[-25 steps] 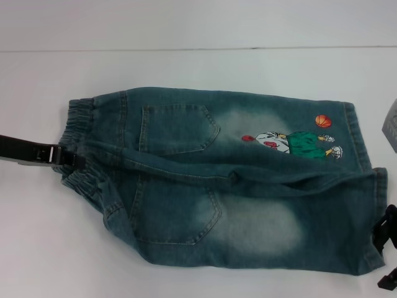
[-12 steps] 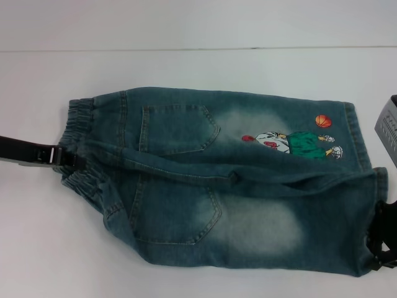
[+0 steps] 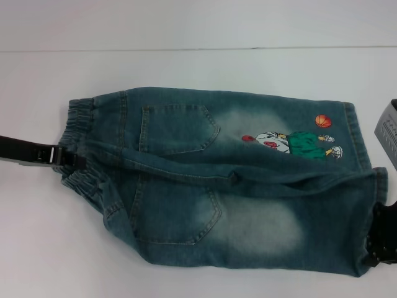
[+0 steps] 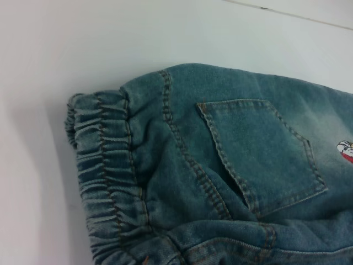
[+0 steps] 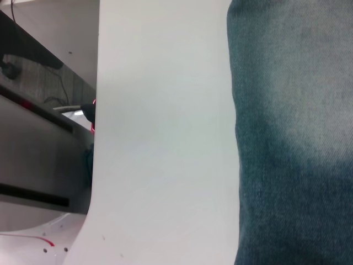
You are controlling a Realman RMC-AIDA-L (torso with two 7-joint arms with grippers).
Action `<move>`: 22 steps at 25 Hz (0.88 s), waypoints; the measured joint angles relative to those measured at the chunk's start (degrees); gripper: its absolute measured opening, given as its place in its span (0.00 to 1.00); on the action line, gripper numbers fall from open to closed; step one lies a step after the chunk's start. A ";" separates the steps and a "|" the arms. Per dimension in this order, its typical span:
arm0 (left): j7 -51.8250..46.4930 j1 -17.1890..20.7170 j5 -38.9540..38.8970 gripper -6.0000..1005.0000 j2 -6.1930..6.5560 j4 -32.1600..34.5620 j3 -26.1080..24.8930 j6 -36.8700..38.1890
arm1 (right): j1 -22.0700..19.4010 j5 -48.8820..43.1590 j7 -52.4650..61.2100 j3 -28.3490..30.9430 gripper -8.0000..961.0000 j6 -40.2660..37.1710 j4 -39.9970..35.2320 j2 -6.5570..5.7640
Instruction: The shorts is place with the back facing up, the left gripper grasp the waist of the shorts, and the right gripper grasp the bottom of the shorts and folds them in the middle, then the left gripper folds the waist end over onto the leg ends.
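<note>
The blue denim shorts (image 3: pixel 217 180) lie flat on the white table (image 3: pixel 186 68) with both back pockets up. Their gathered waist (image 3: pixel 84 124) is at the left and the leg hems (image 3: pixel 356 136) are at the right, beside the cartoon print (image 3: pixel 298 143). My left gripper (image 3: pixel 73 160) reaches in from the left and is shut on the middle of the waist, where the fabric puckers into a ridge. The left wrist view shows the waist (image 4: pixel 105 165) and a pocket (image 4: pixel 265 154) close up. My right gripper (image 3: pixel 378 239) sits against the near leg's hem at the lower right.
A grey boxy part (image 3: pixel 388 127) shows at the right edge of the head view. In the right wrist view, denim (image 5: pixel 292 138) lies on the table (image 5: pixel 165 138), and the table edge and the floor are beyond.
The right gripper has gone from wide open to nearly shut at the near leg's hem. The left gripper and the shorts have stayed put.
</note>
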 joint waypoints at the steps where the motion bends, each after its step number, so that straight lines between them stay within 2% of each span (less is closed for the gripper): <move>1: 0.01 0.03 0.00 0.04 0.00 0.00 -0.01 0.00 | -0.03 0.10 -0.26 0.28 0.02 0.00 0.01 -0.11; 5: 0.02 0.17 -0.48 0.04 -0.14 0.03 -0.26 0.28 | -0.44 0.21 -3.03 4.03 0.02 -1.15 0.12 -0.80; 10: 0.03 0.58 -2.80 0.04 -0.58 0.30 -0.30 0.33 | -1.90 2.42 -11.09 15.18 0.02 -3.61 1.18 -2.60; 14: 0.02 1.81 -6.35 0.04 -0.58 0.71 -0.76 -0.41 | -4.99 11.12 -14.57 23.84 0.02 -1.11 5.38 -4.74; 17: 0.03 4.04 -11.49 0.04 -0.70 1.43 -0.87 -2.08 | -8.22 18.96 -17.31 26.95 0.02 2.41 9.33 -5.95; 19: 0.10 4.98 -13.36 0.04 -0.91 1.75 -0.93 -3.32 | -10.48 24.21 -18.57 27.48 0.02 4.81 10.99 -6.02; 22: 0.34 6.68 -14.56 0.04 -1.90 3.05 -1.19 -6.97 | -13.06 30.76 -19.11 28.51 0.02 10.21 12.54 -5.27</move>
